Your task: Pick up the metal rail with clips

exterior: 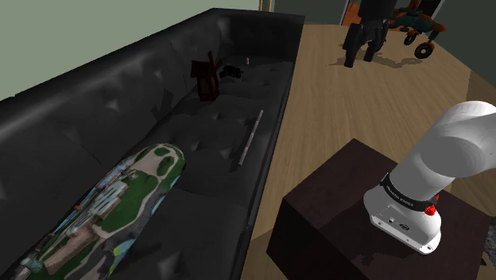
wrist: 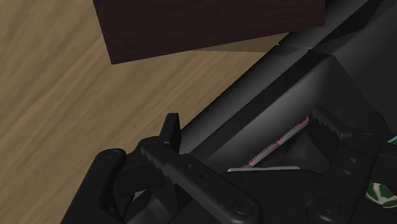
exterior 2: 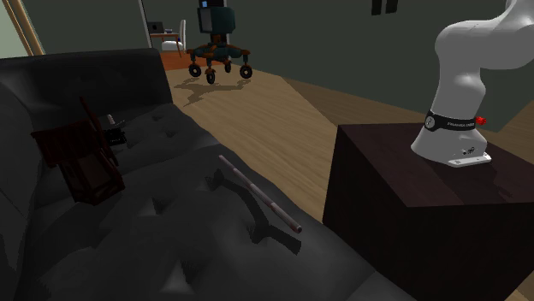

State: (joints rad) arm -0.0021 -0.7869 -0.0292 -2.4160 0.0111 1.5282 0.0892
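The rail (exterior: 248, 137) is a thin grey rod lying flat on the black sofa's seat (exterior: 199, 151), close to the front edge. The second exterior view shows the rail (exterior 2: 257, 195) as a pinkish rod with a dark shadow on the seat under it. My gripper (wrist: 245, 130) is open, high above the sofa's front edge. Its serrated fingers (wrist: 167, 162) stand wide apart. Far below, a stretch of the rail (wrist: 280, 140) shows in the gap between them, untouched. The white arm (exterior: 445, 159) rises from the stand.
A long board with a green map pattern (exterior: 119, 207) lies on the seat nearer the shoulder camera. A dark red chair-like object (exterior 2: 86, 158) and a small dark item (exterior: 232, 71) sit at the sofa's far end. The dark stand (exterior 2: 402, 197) stands on the wooden floor (exterior: 334, 103); a wheeled chair (exterior 2: 218, 47) is far off.
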